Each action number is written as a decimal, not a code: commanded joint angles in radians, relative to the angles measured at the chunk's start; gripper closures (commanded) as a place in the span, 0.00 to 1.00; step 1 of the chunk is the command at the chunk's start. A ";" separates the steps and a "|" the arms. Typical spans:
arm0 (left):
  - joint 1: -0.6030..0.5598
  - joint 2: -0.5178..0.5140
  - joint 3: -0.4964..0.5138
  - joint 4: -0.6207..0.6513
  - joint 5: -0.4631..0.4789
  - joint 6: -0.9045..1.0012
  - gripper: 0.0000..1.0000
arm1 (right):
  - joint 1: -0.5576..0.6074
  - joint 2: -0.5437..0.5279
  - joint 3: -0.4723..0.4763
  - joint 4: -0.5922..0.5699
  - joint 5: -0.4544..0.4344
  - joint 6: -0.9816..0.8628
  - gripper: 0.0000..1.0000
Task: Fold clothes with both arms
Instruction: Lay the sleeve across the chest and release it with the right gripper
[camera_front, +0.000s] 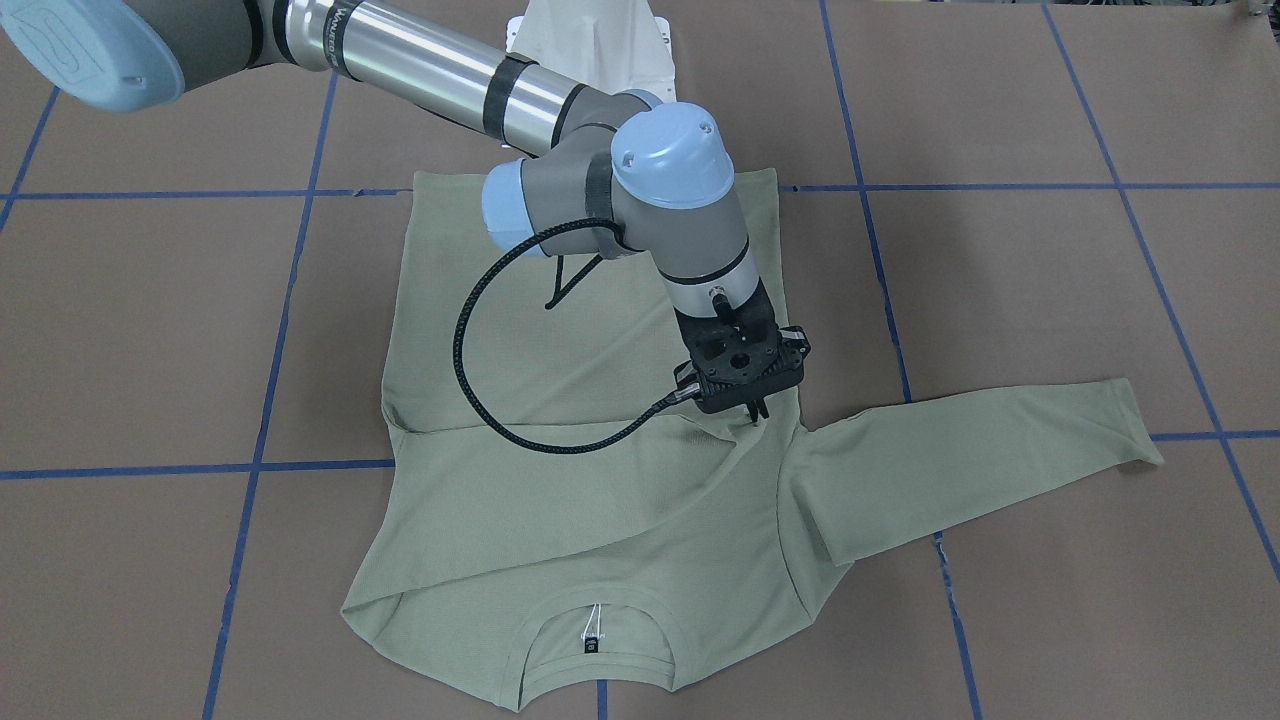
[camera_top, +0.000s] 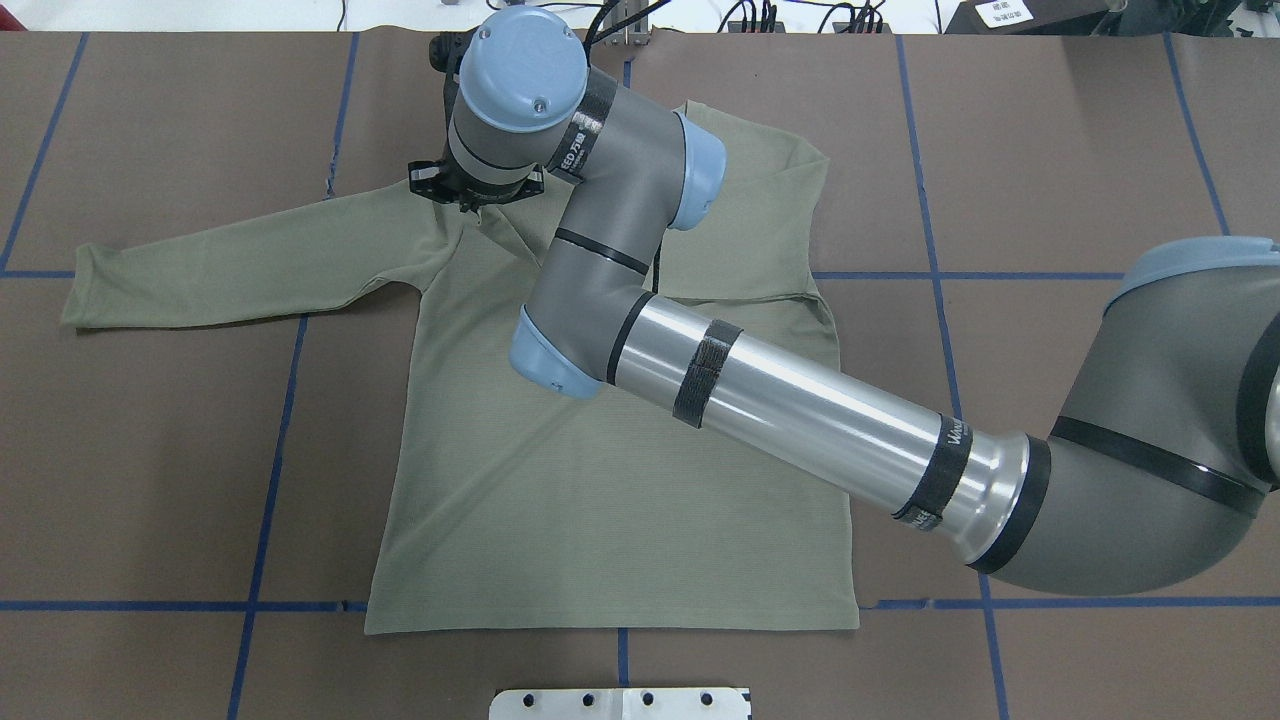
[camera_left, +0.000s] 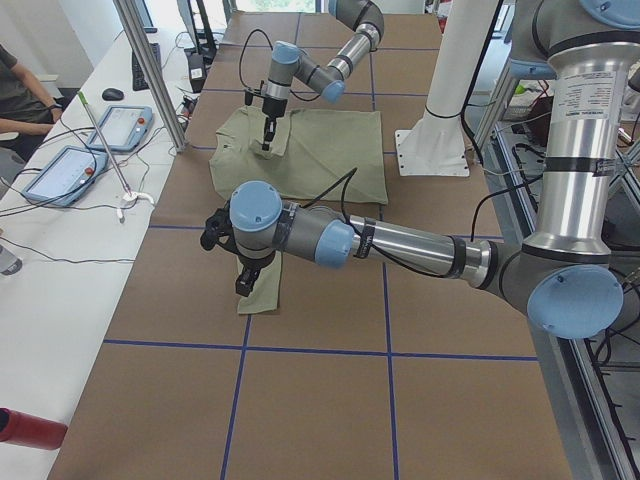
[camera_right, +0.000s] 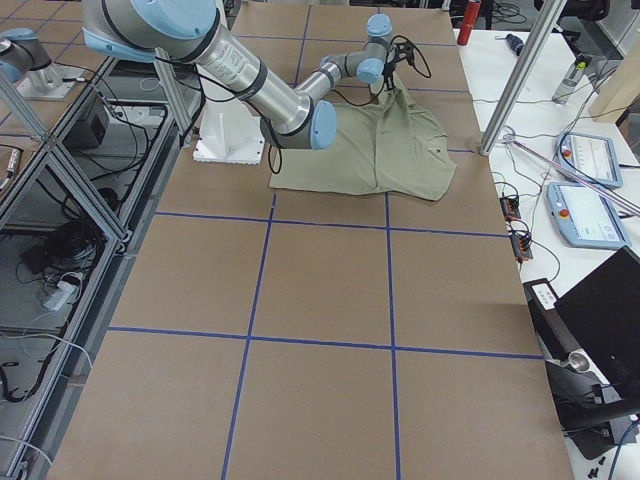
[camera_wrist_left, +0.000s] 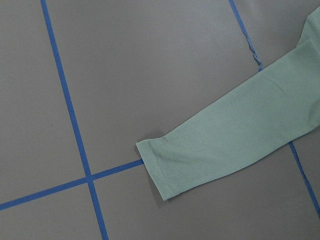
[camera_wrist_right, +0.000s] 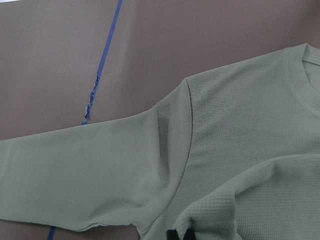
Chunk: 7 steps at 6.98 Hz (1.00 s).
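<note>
A black strap (camera_top: 953, 432) on the right arm (camera_top: 800, 400) shows white lettering, seemingly starting "Wan".

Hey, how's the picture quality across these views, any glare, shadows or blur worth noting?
Overhead view: glare streaks the right arm along its silver tube, while the shirt is evenly lit. Right wrist view: the knit is sharp, with a faint dark band beside the shoulder seam. Left wrist view: the cuff is crisp, with a thin shadow along its edge.

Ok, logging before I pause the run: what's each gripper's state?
Left gripper: open and empty.
Right gripper: shut on the pale sage-green knit shirt.
</note>
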 joint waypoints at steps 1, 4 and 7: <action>0.000 0.000 0.005 -0.001 0.000 -0.001 0.00 | -0.022 0.001 -0.015 0.034 -0.015 -0.001 1.00; 0.000 -0.005 0.007 -0.001 0.000 -0.001 0.00 | -0.065 0.022 -0.014 0.032 -0.107 0.002 0.00; 0.002 -0.011 0.032 -0.020 0.002 -0.004 0.00 | -0.063 0.035 -0.014 0.031 -0.109 0.099 0.00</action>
